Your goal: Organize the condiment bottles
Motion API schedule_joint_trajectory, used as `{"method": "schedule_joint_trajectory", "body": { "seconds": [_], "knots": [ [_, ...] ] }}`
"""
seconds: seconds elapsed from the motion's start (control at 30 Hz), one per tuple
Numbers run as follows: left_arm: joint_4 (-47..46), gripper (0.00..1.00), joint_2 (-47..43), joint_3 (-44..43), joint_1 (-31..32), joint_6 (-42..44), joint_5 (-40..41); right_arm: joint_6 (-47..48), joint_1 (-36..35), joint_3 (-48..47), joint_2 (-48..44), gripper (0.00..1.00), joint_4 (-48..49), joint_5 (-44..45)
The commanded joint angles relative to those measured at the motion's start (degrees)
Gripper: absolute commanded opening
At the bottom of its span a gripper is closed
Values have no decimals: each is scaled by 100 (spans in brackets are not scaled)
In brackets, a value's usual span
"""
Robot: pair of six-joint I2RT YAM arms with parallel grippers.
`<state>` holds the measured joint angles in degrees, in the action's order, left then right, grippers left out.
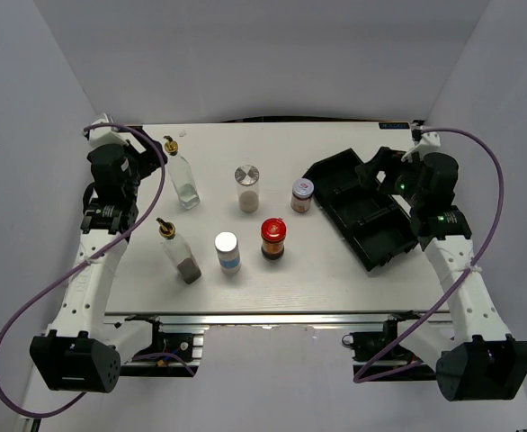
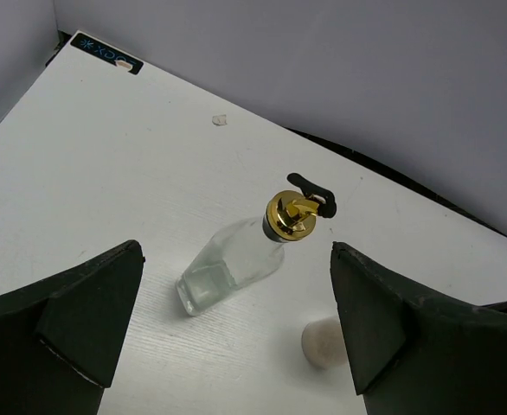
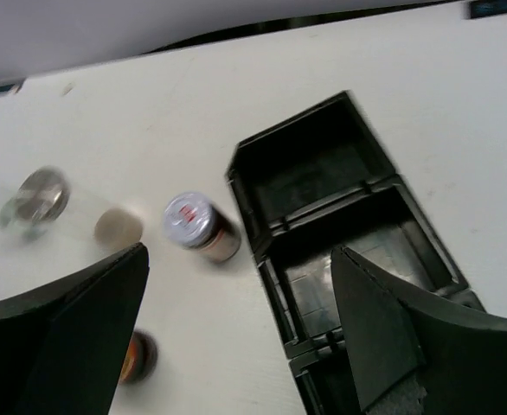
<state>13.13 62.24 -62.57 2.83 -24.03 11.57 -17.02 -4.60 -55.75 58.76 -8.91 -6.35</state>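
- The left gripper (image 2: 236, 333) hangs with its fingers spread wide above the tall glass bottle (image 2: 236, 264) at the far left, not touching it.
- The right gripper (image 3: 236, 333) is equally spread over the black tray (image 3: 323, 173).
- The second tall bottle (image 1: 181, 256), plain silver-lidded jar (image 1: 246, 187), blue-labelled jar (image 1: 227, 252), small silver-lidded jar (image 1: 302, 195) and red-lidded jar (image 1: 273, 238) stand on the table (image 1: 335, 270), apparently all upright, left of the tray.

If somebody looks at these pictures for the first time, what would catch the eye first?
The red-lidded jar stands out near the middle of the white table. At the right lies the black tray, its visible compartments empty, with the open right gripper above it. At the far left, the open left gripper faces a tall glass bottle with a gold pourer.
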Motion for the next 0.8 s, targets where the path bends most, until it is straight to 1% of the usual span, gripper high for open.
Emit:
{"method": "schedule_joint_trajectory", "body": {
  "seconds": [0.0,0.07,0.1,0.13,0.17,0.2,0.23,0.27,0.3,0.37,0.4,0.5,0.53,0.57,0.67,0.77],
  "knots": [
    [76,98,-151,104,-11,48,30,557,-6,-244,21,89,371,-1834],
    [24,98,-151,157,-11,126,-67,1057,-198,-340,161,90,460,-3024],
    [6,98,-133,200,-11,153,-163,1582,-417,-410,188,89,295,-3369],
    [6,98,-116,218,-11,188,-208,1953,-1124,-480,223,89,163,-3199],
    [15,98,-107,227,-11,214,-234,2261,-1548,-533,258,89,39,-2832],
    [6,98,-98,262,-11,215,-234,2569,-1996,-656,372,89,-171,-2271],
    [-12,98,-106,280,-11,232,-234,3068,-2688,-718,451,89,-242,-2170],
    [-12,98,-107,297,-11,241,-234,3186,-2930,-788,661,89,-287,-2177],
    [-12,98,-115,315,-11,258,-252,3352,-3376,-937,785,89,-252,-2343],
    [-29,98,-142,350,-19,267,-270,3459,-3836,-1122,1161,89,-164,-2354],
    [-55,98,-168,403,-11,276,-278,3529,-4316,-1375,1320,89,-138,-2284],
    [-152,98,-194,473,-11,276,-419,3627,-5013,-1719,1901,89,151,-2177],
    [-161,98,-194,508,-19,268,-445,3583,-5137,-1860,2024,90,535,-2186],
    [-179,98,-186,517,-11,276,-472,3356,-5226,-1896,2295,89,748,-2195],
    [-205,98,-177,544,-19,241,-498,3073,-5489,-2054,2805,89,1556,-2204],
    [-223,98,-151,552,-11,241,-498,3011,-5683,-2360,3306,89,1866,-2046]
  ]
}}
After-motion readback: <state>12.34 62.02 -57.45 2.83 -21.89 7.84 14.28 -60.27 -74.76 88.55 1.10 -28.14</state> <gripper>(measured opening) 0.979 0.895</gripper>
